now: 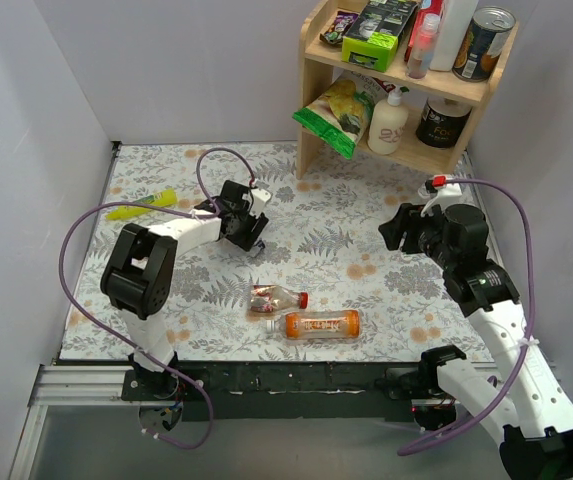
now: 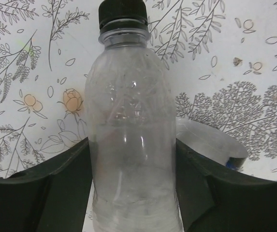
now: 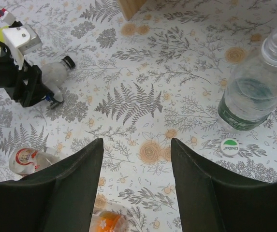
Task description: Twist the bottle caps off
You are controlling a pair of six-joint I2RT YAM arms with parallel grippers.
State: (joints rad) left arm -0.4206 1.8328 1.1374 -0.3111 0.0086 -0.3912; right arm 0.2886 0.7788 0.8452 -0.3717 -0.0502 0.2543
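While the left end effector (image 2: 132, 145) pinches a bottle (image 2: 131, 96) lying on the counter (image 2: 235, 38), its black cap (image 2: 122, 12) still on, the right end effector (image 3: 137, 141) hangs half open and empty near an uncapped bottle (image 3: 254, 92) standing beside its loose cap (image 3: 230, 147).

Lab test cell: white partition walls (image 1: 26, 120), floral tablecloth (image 1: 346, 230), aluminium rail (image 1: 76, 385), staged grocery shelf (image 1: 311, 110).

A stocked wooden shelf (image 1: 307, 140) stands beyond the right jaws. A yellow-green object (image 1: 141, 206) lies left of the left jaws.
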